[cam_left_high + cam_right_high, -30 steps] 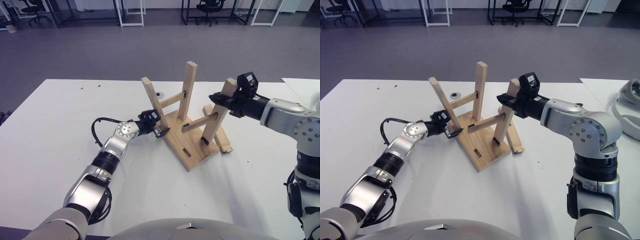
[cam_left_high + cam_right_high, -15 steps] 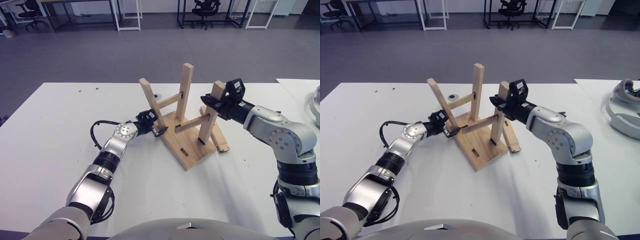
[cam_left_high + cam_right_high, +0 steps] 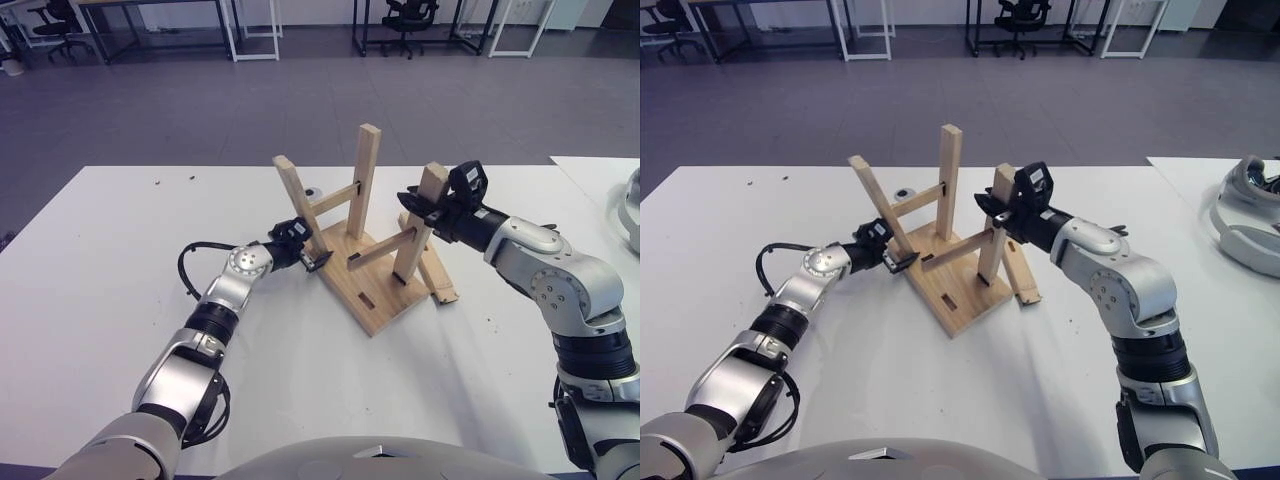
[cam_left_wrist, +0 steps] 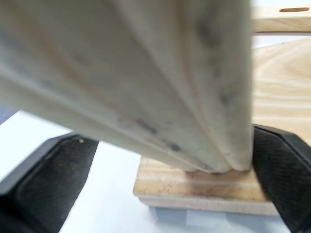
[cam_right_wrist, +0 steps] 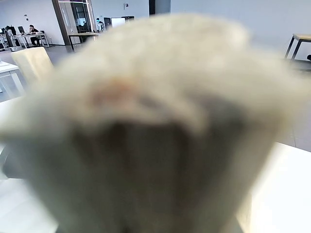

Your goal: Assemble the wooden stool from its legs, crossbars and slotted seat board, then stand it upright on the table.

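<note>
We have three legs [image 3: 365,180] in the board [image 3: 378,308] mid-frame; a fourth leg [image 3: 443,283] lies beside. Our left gripper [image 3: 311,258] is open around one and our right gripper [image 3: 427,208] clamps another.

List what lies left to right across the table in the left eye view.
Left gripper open around the tilted leg, tall middle leg, right gripper holding the third leg, white headset.

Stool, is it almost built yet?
Mostly. Done: three legs stand in the upside-down seat board, with crossbars slotted in. In hand: the left gripper is open around the left leg at its base; the right gripper holds the right leg near its top. Left: the loose leg on the table, then turning it upright.
</note>
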`<state>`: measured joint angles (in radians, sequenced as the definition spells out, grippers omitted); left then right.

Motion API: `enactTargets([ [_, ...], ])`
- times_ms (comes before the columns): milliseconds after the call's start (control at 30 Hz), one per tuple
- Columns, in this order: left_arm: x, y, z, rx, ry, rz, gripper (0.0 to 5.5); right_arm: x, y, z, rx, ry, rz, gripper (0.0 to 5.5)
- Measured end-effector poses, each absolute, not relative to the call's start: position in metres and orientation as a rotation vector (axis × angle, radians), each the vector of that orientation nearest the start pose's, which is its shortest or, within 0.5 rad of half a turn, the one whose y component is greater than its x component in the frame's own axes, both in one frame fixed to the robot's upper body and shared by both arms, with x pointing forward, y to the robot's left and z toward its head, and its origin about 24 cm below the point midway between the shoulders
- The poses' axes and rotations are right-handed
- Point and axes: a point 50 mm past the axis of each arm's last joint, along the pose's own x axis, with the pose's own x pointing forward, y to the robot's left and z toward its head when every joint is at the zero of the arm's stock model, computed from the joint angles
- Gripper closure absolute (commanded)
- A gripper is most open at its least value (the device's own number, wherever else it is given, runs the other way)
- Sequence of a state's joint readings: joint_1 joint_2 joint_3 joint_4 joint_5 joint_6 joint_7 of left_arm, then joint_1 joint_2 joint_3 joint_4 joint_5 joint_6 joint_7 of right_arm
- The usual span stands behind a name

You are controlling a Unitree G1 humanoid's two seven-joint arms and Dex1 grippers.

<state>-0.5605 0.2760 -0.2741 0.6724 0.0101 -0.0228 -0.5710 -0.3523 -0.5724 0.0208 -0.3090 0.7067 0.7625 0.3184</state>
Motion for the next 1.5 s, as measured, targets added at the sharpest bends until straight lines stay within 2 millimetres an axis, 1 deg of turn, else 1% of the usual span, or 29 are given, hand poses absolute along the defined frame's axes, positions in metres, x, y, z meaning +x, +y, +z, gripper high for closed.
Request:
enactTargets([
  [167,0.334,0.125,0.038,0.399,0.255,-0.769,0.25,0.280,-0.165,0.152,0.016,0.188,0.652,4.47],
  [333,0.331,0.125,0.045,0.414,0.236,-0.755,0.25,0.278,-0.171,0.160,0.081,0.188,0.627,4.47],
  [367,0.332,0.127,0.047,0.416,0.235,-0.745,0.25,0.277,-0.171,0.161,0.102,0.184,0.626,4.10],
  [400,0.332,0.131,0.049,0.420,0.230,-0.732,0.25,0.276,-0.170,0.162,0.111,0.187,0.623,3.89],
  [433,0.334,0.136,0.052,0.427,0.224,-0.704,0.25,0.274,-0.168,0.156,0.121,0.233,0.629,3.65],
  [467,0.335,0.143,0.055,0.434,0.222,-0.678,0.25,0.272,-0.165,0.152,0.143,0.250,0.634,3.47],
  [533,0.335,0.147,0.057,0.433,0.219,-0.661,0.25,0.271,-0.166,0.156,0.167,0.228,0.628,3.15],
  [633,0.335,0.149,0.055,0.436,0.223,-0.656,0.25,0.270,-0.171,0.171,0.182,0.153,0.583,2.57],
  [733,0.335,0.152,0.052,0.440,0.227,-0.653,0.25,0.263,-0.182,0.191,0.227,0.051,0.574,2.04],
  [800,0.334,0.160,0.050,0.443,0.226,-0.637,0.25,0.251,-0.195,0.207,0.286,-0.024,0.627,2.04],
  [833,0.334,0.164,0.052,0.419,0.203,-0.640,0.25,0.244,-0.207,0.207,0.318,-0.036,0.655,2.04],
  [867,0.334,0.165,0.057,0.364,0.171,-0.654,0.25,0.239,-0.220,0.204,0.337,-0.028,0.662,2.04],
  [900,0.334,0.164,0.068,0.280,0.098,-0.676,0.25,0.233,-0.238,0.192,0.358,0.014,0.642,2.04],
  [933,0.334,0.163,0.079,0.215,0.036,-0.692,0.25,0.231,-0.251,0.180,0.354,0.064,0.593,2.04],
  [967,0.334,0.162,0.089,0.154,-0.020,-0.707,0.25,0.233,-0.260,0.164,0.320,0.134,0.526,2.04],
  [1000,0.334,0.163,0.094,0.125,-0.047,-0.706,0.25,0.236,-0.262,0.152,0.290,0.186,0.485,2.04],
  [1067,0.334,0.167,0.102,0.071,-0.090,-0.697,0.25,0.248,-0.258,0.117,0.241,0.325,0.421,2.04],
  [1100,0.334,0.171,0.104,0.062,-0.098,-0.688,0.25,0.255,-0.250,0.099,0.243,0.389,0.405,2.04],
  [1133,0.333,0.174,0.106,0.058,-0.098,-0.680,0.25,0.260,-0.244,0.089,0.245,0.425,0.401,2.04],
  [1167,0.332,0.177,0.108,0.055,-0.094,-0.670,0.25,0.265,-0.234,0.075,0.253,0.469,0.399,2.04],
  [1200,0.328,0.182,0.107,0.053,-0.084,-0.656,0.25,0.267,-0.225,0.066,0.265,0.494,0.411,2.04],
  [1267,0.316,0.193,0.098,0.042,-0.043,-0.626,0.25,0.273,-0.217,0.056,0.253,0.521,0.400,2.04],
  [1333,0.299,0.198,0.088,0.026,0.000,-0.611,0.25,0.279,-0.215,0.051,0.176,0.535,0.351,2.04],
  [1400,0.285,0.199,0.088,0.013,0.013,-0.608,0.25,0.281,-0.216,0.045,0.064,0.560,0.286,2.04],
  [1433,0.280,0.199,0.088,0.008,0.015,-0.609,0.25,0.278,-0.217,0.039,0.036,0.585,0.270,2.04],
  [1500,0.268,0.200,0.088,0.013,0.035,-0.604,0.25,0.276,-0.218,0.039,0.026,0.564,0.261,2.04],
])
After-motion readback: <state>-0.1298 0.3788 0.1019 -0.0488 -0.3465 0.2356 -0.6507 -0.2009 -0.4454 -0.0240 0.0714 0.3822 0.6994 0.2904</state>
